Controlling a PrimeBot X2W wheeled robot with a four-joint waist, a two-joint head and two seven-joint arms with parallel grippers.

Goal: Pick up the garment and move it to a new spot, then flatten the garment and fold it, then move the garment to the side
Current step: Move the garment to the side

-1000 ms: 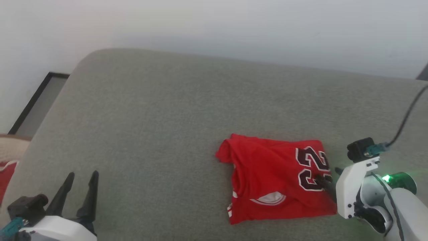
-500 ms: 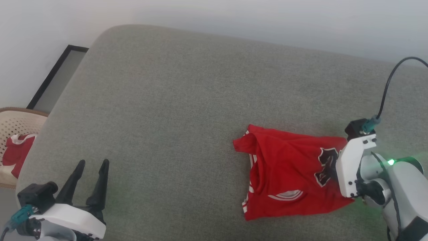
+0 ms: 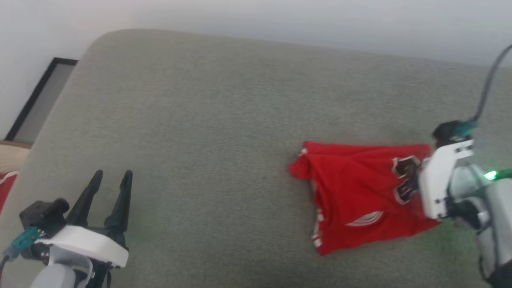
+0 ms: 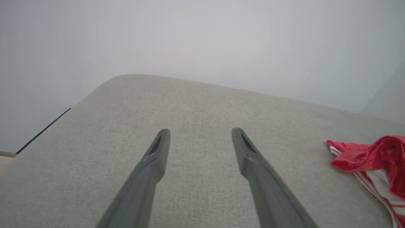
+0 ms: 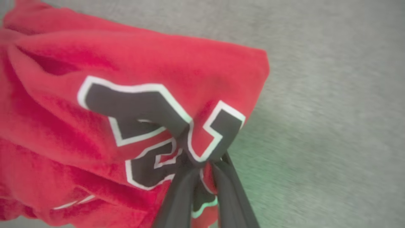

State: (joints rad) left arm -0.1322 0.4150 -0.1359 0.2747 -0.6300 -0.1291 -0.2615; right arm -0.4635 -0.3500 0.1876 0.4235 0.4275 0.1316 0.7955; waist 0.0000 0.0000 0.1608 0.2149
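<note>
The right tool [image 5: 204, 160] pinches the garment [image 3: 356, 192] at its dark, white-outlined lettering. Its fingers are nearly together, with red cloth bunched between them. The garment lies folded and rumpled near the right edge of the grey upholstered surface [image 3: 208, 120]. The left tool [image 3: 113, 174] hovers over the surface near the left edge, fingers spread wide, holding nothing.

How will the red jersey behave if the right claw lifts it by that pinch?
Probably floppy: the jersey bunches into folds where the right claw pinches it, so the rest should hang and drag across the cushion. Likely light: fabric looks thin. It could slip, since only a small tuck sits between the fingers.
</note>
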